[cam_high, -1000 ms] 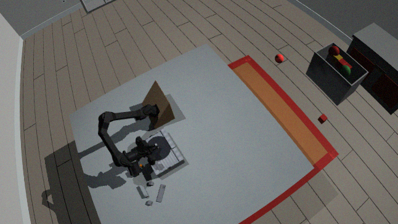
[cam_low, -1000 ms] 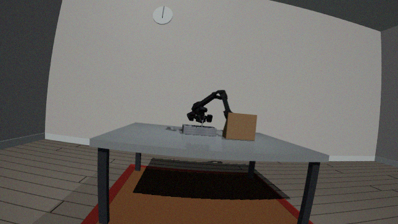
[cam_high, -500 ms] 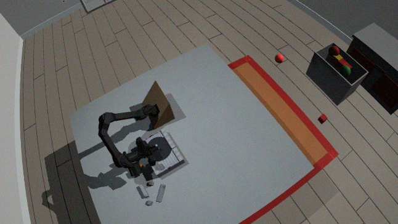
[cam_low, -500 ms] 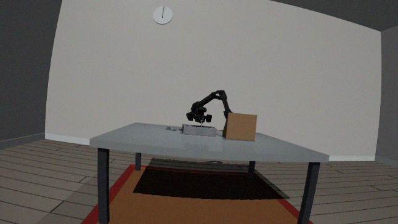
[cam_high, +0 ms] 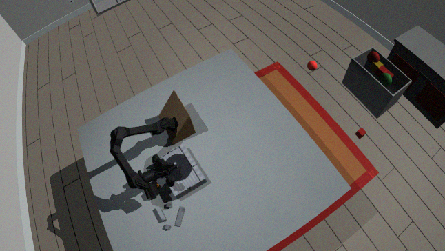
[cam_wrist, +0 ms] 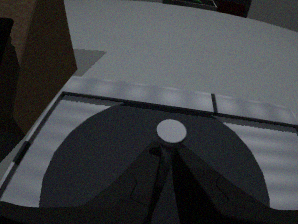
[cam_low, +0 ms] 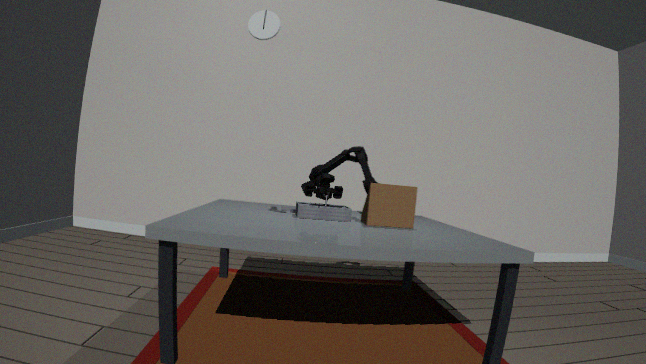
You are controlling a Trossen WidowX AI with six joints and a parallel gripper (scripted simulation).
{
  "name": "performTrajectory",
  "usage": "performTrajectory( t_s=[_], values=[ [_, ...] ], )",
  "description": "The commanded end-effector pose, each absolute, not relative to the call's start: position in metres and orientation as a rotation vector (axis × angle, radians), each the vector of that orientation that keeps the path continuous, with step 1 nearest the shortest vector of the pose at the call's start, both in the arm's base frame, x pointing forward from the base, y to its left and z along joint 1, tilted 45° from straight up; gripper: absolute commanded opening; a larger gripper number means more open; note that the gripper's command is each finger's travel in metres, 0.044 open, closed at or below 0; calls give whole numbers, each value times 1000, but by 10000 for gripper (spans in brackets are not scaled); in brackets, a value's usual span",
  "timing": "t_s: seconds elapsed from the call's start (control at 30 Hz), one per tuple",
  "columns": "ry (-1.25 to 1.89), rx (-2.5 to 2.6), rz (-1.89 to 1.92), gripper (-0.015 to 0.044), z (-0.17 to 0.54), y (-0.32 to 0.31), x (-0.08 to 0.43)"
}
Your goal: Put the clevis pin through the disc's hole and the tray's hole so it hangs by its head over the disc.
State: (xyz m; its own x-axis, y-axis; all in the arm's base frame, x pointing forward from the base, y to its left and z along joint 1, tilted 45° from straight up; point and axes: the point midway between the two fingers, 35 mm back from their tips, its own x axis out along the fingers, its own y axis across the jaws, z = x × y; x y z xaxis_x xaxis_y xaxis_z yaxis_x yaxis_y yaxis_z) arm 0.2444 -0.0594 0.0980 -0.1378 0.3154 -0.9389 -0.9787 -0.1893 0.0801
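You have the gripper [cam_high: 174, 167] [cam_low: 326, 196] [cam_wrist: 165, 149] pinched narrow on the clevis pin [cam_high: 175, 163] [cam_low: 326, 200] [cam_wrist: 171, 131], above the disc [cam_high: 181, 167] [cam_wrist: 100, 150] in the tray [cam_high: 202, 181] [cam_low: 324, 212] [cam_wrist: 250, 109]; if holes and tip are misaligned, lowering could drag the disc or tilt the pin; its head points up, its long axis roughly vertical.

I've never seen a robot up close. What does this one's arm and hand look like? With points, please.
The arm [cam_high: 118, 146] [cam_low: 334, 162] is black and slim, with chunky, angular joints. Its gripper [cam_high: 174, 166] [cam_low: 326, 197] [cam_wrist: 165, 149] is black too, with two fingers that taper to narrow tips in the wrist view. I can't make out any cables or lettering.
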Motion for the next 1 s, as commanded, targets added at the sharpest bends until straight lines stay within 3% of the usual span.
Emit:
performTrajectory(
  t_s=[0.0,0.97],
  values=[
    [945,-1024,1553,0,98,-59,247],
    [944,-1024,1553,0,98,-59,255]
  ],
)
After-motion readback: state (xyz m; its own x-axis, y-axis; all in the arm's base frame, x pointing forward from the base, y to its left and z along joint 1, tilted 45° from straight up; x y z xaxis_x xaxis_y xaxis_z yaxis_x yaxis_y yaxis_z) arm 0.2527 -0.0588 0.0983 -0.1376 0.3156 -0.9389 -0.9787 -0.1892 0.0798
